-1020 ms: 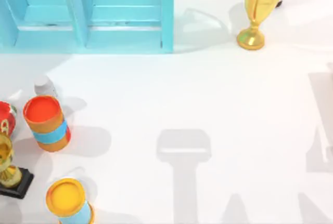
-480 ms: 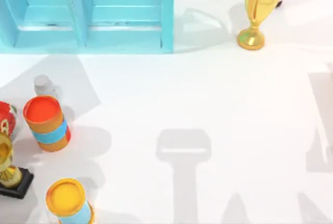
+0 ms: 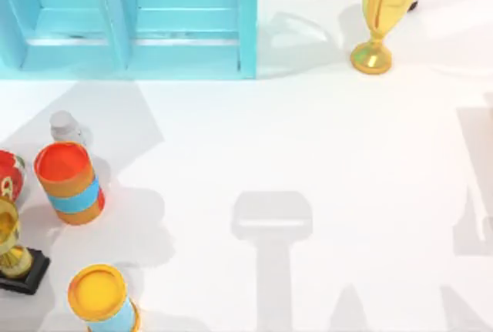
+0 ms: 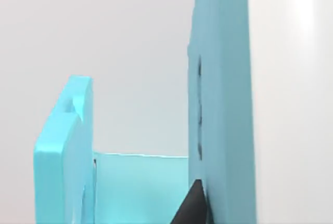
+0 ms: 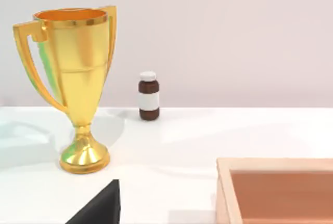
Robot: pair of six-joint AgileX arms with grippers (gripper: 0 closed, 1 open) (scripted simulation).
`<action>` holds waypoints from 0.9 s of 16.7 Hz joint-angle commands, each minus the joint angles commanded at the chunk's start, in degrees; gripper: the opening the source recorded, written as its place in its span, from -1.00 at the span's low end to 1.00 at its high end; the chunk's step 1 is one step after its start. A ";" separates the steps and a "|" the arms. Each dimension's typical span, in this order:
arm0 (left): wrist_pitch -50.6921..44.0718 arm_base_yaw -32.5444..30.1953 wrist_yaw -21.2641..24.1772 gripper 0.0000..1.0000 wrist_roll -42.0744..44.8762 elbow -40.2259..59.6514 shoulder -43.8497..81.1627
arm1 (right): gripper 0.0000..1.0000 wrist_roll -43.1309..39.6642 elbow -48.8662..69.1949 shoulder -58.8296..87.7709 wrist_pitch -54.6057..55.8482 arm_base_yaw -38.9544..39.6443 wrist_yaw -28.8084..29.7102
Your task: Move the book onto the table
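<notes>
One step underway: left arm nearing light-blue shelf unit (image 4: 221,99); its finger spread and load cannot be told.
Book: presumably inside, unseen.
Next: locate, grasp, carry to white table (image 3: 323,139).
Right arm: idle.

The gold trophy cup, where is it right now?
The gold trophy cup stands at the far right of the table in the top view, right of the light-blue shelf unit, with a small brown bottle just behind it.

no legible text, labels or numbers
</notes>
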 joint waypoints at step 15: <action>-25.10 -49.54 -46.08 -1.00 -73.43 17.44 5.61 | 1.00 0.00 0.00 0.00 0.00 0.00 0.00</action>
